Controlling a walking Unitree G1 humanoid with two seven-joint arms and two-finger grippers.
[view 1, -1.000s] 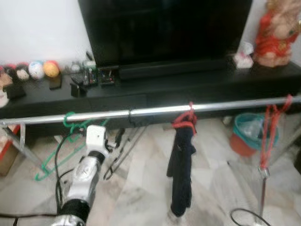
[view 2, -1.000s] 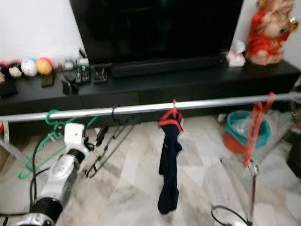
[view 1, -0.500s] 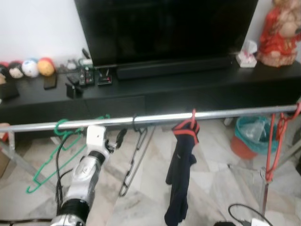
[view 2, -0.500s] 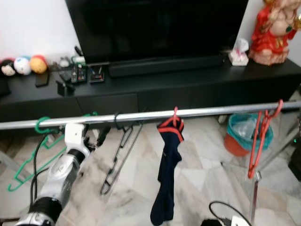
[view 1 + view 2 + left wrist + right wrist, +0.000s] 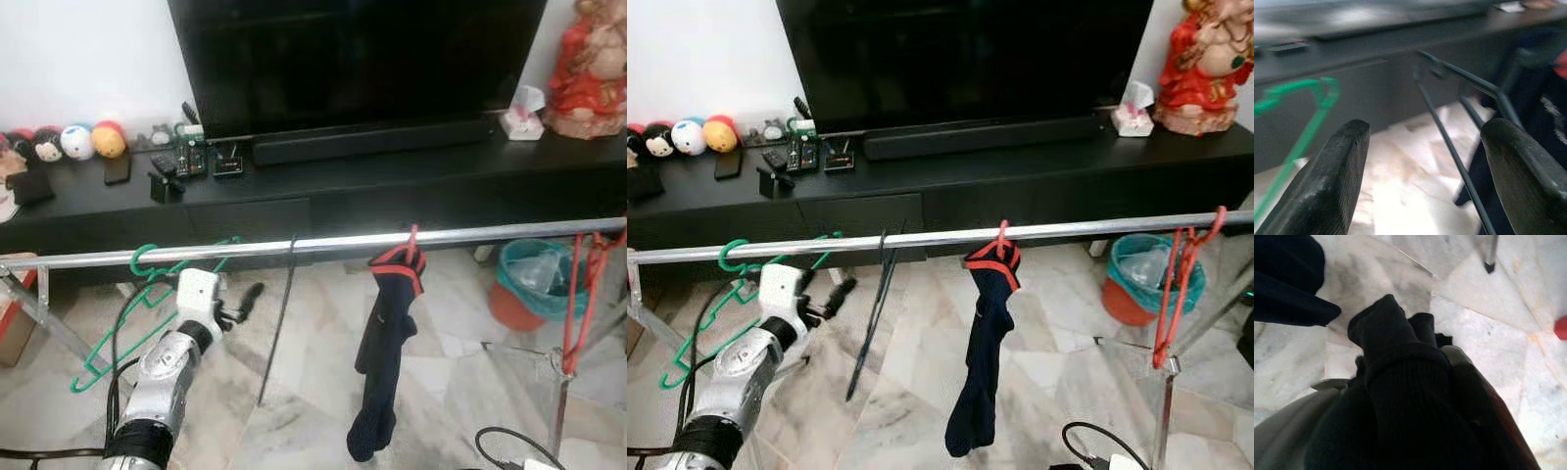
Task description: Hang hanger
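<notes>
A silver rail [image 5: 333, 241] runs across in front of me. A black hanger [image 5: 279, 323] hangs from it, seen edge-on. To its left a green hanger [image 5: 143, 262] is hooked on the same rail. My left gripper [image 5: 240, 302] is held just below the rail between these two hangers, a short way left of the black one and not touching it. In the left wrist view its fingers [image 5: 1337, 171] stand wide apart and hold nothing, and the black hanger [image 5: 1449, 147] lies beyond them. Dark ribbed cloth [image 5: 1400, 396] covers the right wrist view.
A navy garment [image 5: 387, 343] on a red hanger hangs mid-rail, and a bare red hanger [image 5: 578, 284] hangs at the right end. Behind the rail stands a black TV bench [image 5: 392, 186] with small items. A teal bin [image 5: 534, 279] and a floor cable [image 5: 500, 441] lie to the right.
The black hanger has swung from broadside to edge-on under the rail. My left gripper has dropped slightly and drawn back from it. The camera has shifted a little.
</notes>
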